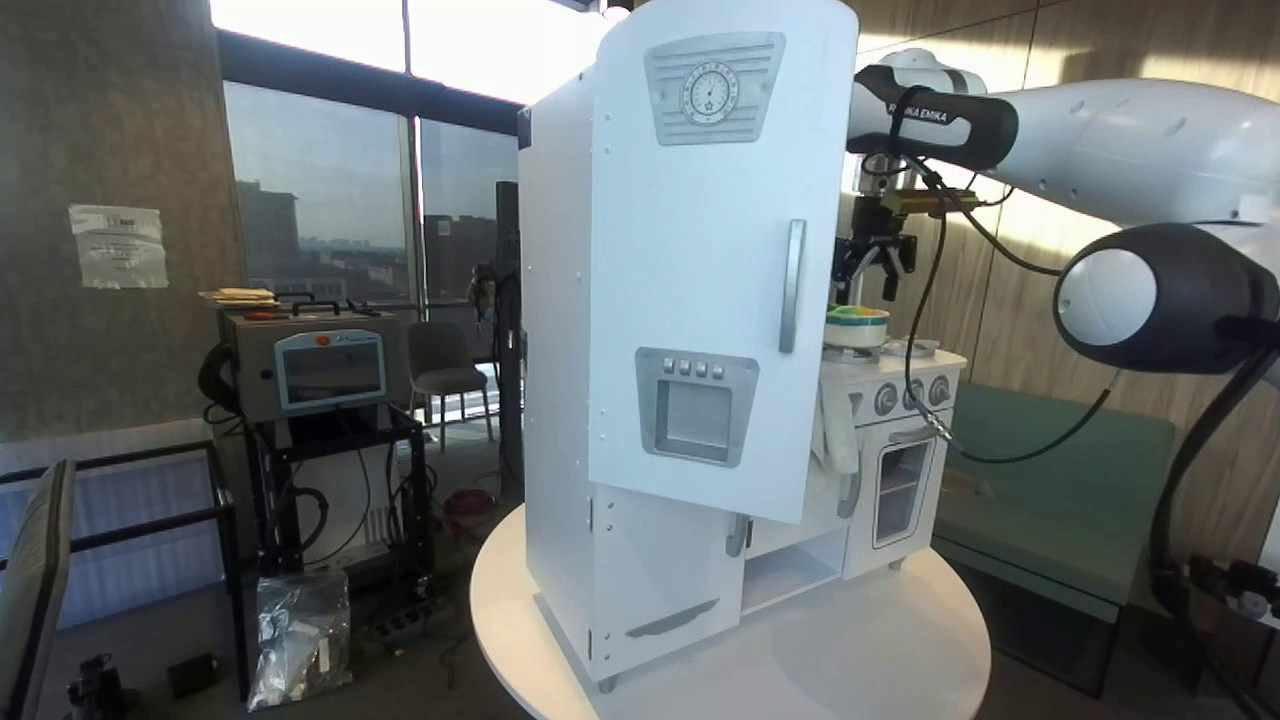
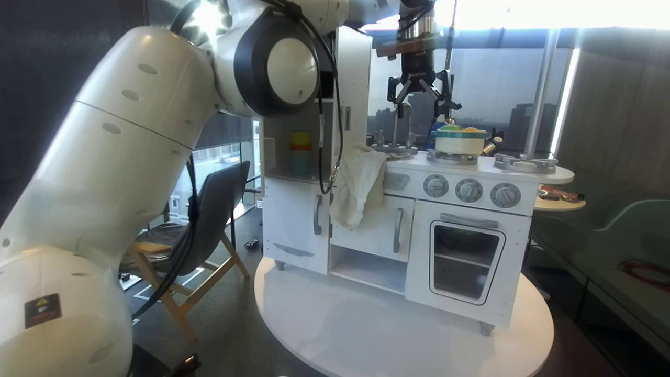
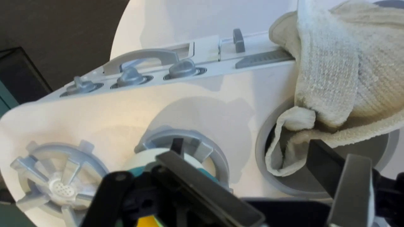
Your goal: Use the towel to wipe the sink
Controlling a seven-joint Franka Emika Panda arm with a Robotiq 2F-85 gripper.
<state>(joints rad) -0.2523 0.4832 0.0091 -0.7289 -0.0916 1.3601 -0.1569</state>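
The hand point(image 2: 419, 109) hangs in the air with its two fingers wide apart. It is holding nothing. Below it, with a gap between, a pot point(image 2: 458, 142) sits on a stove ring point(image 2: 451, 158). Next along is the sink point(image 3: 300, 182), and the towel point(image 3: 334, 72) is there: one end is bunched up in the sink, and the rest droops down the front of the toy kitchen point(image 2: 421, 235). The toy kitchen stands on a round white surface point(image 2: 398, 324).

I think most of the job is left. The towel is in a handy spot, but the hand does not have it. It would need to go to the towel, pinch it, and rub it around the sink. I can't tell if any part of the sink has been wiped.

Some things are hard to see. In the wrist view the fingers cover most of the pot and a bit of the sink, and the towel hides more of the sink and runs off the edge. In an exterior view a tall white fridge point(image 1: 700, 260) blocks the sink and nearly all of the towel. The green and yellow things point(image 2: 450, 127) in the pot are too small to name.
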